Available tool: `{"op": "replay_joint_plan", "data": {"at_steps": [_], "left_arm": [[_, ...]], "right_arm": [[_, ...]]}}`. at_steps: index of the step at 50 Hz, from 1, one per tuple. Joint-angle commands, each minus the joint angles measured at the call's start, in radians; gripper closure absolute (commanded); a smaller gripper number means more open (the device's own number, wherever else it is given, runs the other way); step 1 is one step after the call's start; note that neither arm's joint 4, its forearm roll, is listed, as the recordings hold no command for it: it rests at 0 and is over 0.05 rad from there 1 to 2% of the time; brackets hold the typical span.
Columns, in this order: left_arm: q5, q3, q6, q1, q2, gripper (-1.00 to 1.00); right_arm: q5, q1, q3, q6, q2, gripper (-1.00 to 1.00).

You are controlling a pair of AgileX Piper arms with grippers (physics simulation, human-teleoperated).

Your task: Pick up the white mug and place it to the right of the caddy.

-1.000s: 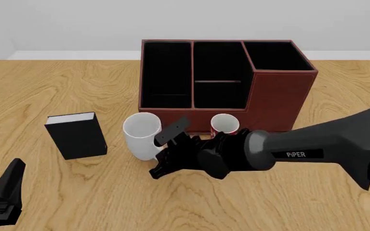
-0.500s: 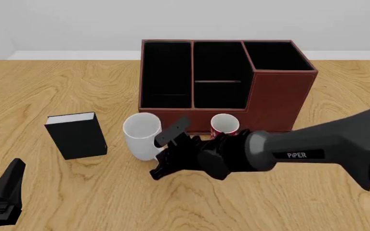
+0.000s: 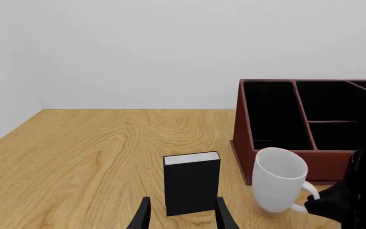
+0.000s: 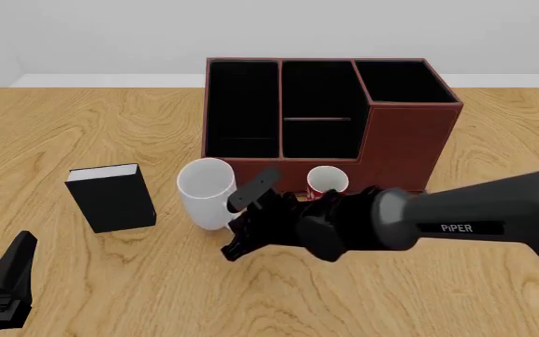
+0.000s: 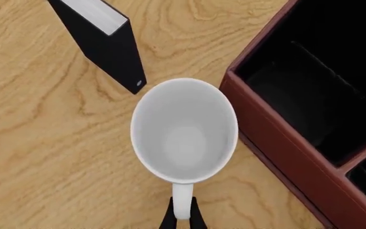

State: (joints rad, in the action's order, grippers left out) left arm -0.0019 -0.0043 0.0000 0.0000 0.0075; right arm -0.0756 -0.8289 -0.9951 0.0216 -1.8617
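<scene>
The right end effector (image 5: 180, 218) is clamped on the white mug's (image 4: 205, 193) handle; carrying it right of the caddy (image 4: 330, 123) remains.

White mug (image 5: 184, 131) seen from above, handle pinched by right end effector (image 5: 181, 215); caddy (image 5: 285, 157) beside, black book (image 5: 110, 45) near.

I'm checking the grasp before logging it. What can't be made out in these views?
- Front view: the white mug handle is hidden behind the right gripper.
- Front view: the red mug lower body is covered by that arm.
- Left wrist view: the caddy is cut off by the frame edge.
</scene>
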Motion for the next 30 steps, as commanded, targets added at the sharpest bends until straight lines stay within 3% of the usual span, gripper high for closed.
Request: {"op": "replay_joint_plan", "data": {"at_steps": [1,30], "left_arm": [[0.0,0.0,0.0,0.0,0.0,-1.0],[0.0,0.0,0.0,0.0,0.0,-1.0]], "right_arm": [[0.012,0.003,0.009,0.016,0.052,1.0],[0.057,-0.005,0.071,0.057,0.231,1.0]]}}
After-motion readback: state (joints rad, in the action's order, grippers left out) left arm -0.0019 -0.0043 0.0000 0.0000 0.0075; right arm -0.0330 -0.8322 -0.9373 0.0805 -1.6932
